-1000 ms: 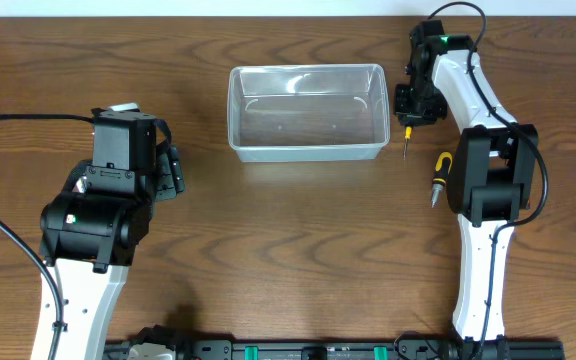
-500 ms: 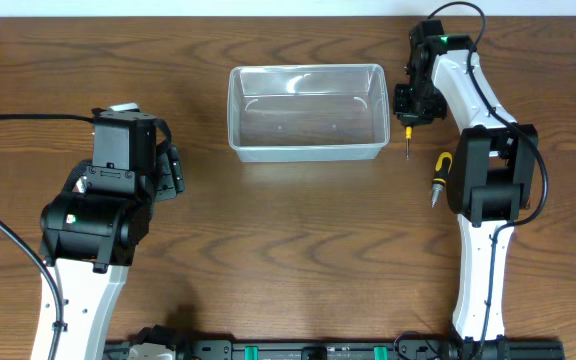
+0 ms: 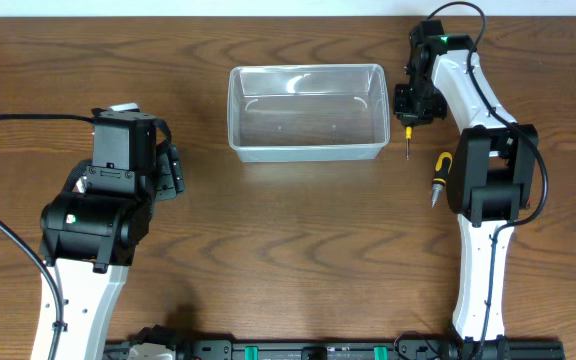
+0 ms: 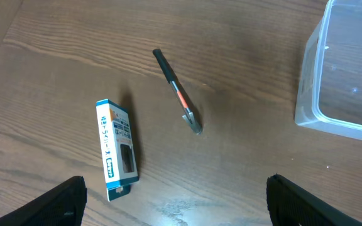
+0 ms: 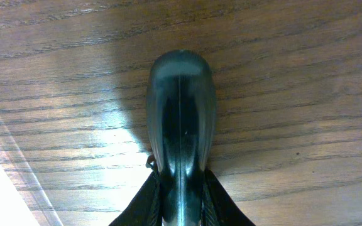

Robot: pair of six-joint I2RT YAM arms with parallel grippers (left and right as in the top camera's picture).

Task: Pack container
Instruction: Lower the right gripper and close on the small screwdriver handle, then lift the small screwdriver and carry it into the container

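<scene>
Wooden table [image 3: 288, 250]; right tool [image 3: 409, 110] low, around screwdriver [image 5: 181, 113].

Bench [image 3: 298, 250]: brown wood-grain top, grain running mostly left to right, filling nearly all of the overhead view. Finish semi-gloss; a bright patch of reflected light sits at left centre of the right wrist view. Pale strip [image 3: 168, 6] along the overhead view's top edge, nature undetermined. Black rail [image 3: 298, 352] with green fittings along the bottom edge.
</scene>
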